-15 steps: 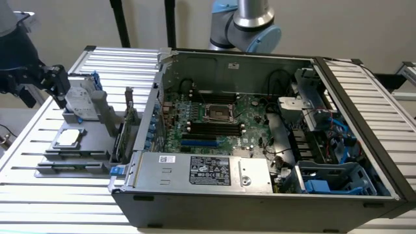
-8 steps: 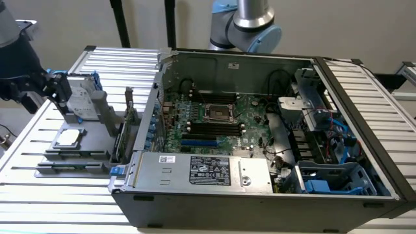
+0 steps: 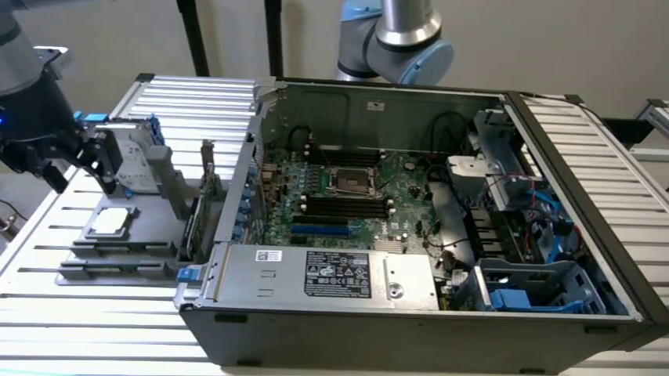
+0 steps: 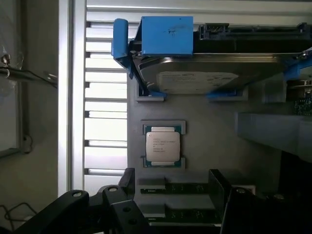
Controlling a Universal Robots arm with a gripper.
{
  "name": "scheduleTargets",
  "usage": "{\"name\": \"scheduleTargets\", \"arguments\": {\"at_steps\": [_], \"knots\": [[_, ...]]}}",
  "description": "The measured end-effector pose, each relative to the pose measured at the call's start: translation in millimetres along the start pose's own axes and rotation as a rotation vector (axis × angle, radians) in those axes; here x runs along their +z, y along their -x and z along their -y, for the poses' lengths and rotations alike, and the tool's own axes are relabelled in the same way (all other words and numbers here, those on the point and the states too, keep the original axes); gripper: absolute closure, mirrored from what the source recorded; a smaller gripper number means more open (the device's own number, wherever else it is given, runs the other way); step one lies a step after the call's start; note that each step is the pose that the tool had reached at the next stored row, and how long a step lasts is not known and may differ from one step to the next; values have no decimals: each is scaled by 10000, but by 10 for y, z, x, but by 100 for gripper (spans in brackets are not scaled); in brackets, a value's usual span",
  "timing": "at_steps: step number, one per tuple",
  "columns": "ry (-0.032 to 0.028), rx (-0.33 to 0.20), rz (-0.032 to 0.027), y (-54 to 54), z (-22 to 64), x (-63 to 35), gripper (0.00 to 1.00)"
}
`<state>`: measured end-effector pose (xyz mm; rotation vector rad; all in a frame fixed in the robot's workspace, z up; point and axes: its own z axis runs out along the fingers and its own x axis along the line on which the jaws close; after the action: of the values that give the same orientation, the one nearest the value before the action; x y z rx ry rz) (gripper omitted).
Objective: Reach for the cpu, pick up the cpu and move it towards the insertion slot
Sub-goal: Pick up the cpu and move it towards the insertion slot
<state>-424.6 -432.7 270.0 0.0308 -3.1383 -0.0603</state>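
The cpu [image 3: 112,222] is a small flat square chip with a silver top. It lies in a grey holder on the fixture at the exterior view's left, outside the computer case. In the wrist view the cpu [image 4: 163,146] sits just beyond my black fingertips [image 4: 127,179]. My gripper [image 3: 81,178] hangs above and slightly behind the chip, open, with nothing between its fingers; in the wrist view the gripper [image 4: 173,184] is apart from the chip. The insertion slot [image 3: 350,181], a silver-framed socket with a dark centre, sits on the green motherboard inside the case.
An upright silver hard drive [image 4: 195,78] with blue brackets stands on the fixture just past the cpu. The open computer case [image 3: 313,313] lies on a slatted metal table [image 3: 63,329]. A robot arm joint [image 3: 403,47] rises behind the case. Black memory slots flank the socket.
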Motion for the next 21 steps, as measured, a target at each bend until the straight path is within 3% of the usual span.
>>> {"name": "scheduleTargets", "arguments": {"at_steps": [21], "knots": [[-1,1,-1,31,20,381,29]]}}
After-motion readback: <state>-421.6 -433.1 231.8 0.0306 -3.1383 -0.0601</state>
